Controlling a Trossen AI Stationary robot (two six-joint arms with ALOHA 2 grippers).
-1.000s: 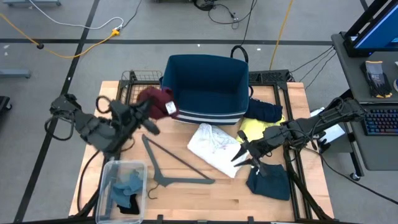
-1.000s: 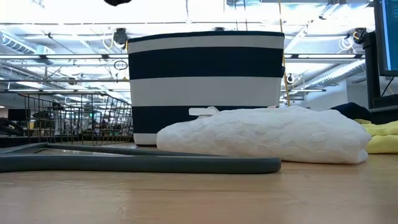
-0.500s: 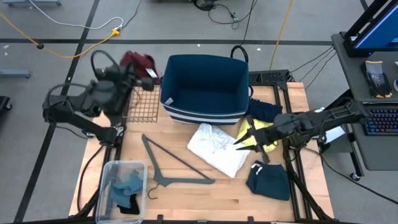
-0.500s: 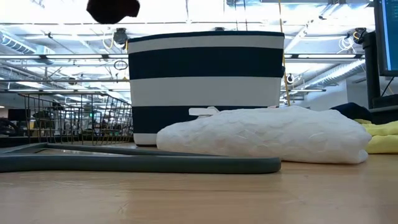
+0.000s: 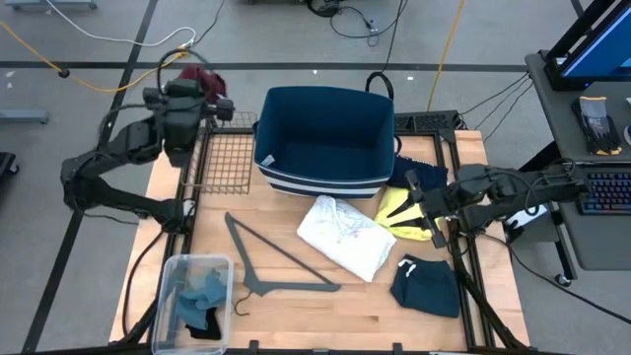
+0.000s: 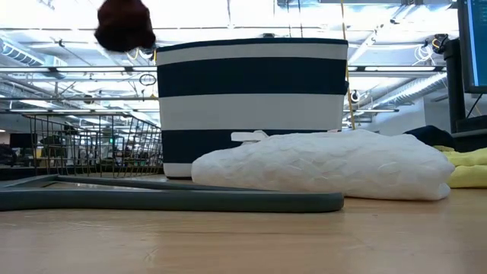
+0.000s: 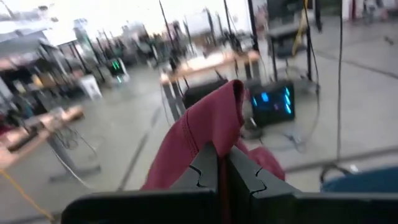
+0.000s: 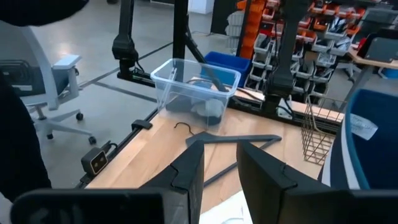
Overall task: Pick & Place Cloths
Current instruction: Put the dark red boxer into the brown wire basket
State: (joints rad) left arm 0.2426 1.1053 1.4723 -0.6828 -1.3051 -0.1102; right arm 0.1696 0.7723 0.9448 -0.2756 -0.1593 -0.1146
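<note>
My left gripper (image 5: 204, 97) is raised beyond the table's far-left corner, past the wire basket (image 5: 222, 158), and is shut on the maroon cloth (image 5: 201, 77), which shows high up in the low view (image 6: 124, 27). My right gripper (image 5: 419, 205) is open and hovers over the yellow cloth (image 5: 397, 207), touching nothing. The white cloth (image 5: 340, 235) lies flat on the table's middle, and the dark teal cloth (image 5: 426, 286) lies near the right near corner. The navy cloth (image 5: 419, 176) rests beside the striped bin (image 5: 328, 138). My left gripper pinches a bunched fold of the maroon cloth (image 7: 214, 134) between its two shut fingers (image 7: 205, 168). The cloth is lifted clear of the table. It sticks out past the fingertips and drapes around them; one layer or several, I cannot tell.
A grey hanger (image 5: 271, 261) lies on the table left of the white cloth. A clear plastic box (image 5: 170, 306) at the near-left corner holds blue and black cloths. The tall navy-and-white bin stands at the far middle. Bare wood shows along the near edge.
My left gripper has carried the maroon cloth away from the bin's left front corner, toward the table's far-left corner and past the wire basket. My right gripper has drawn back from the white cloth toward the right and far edge, over the yellow cloth.
</note>
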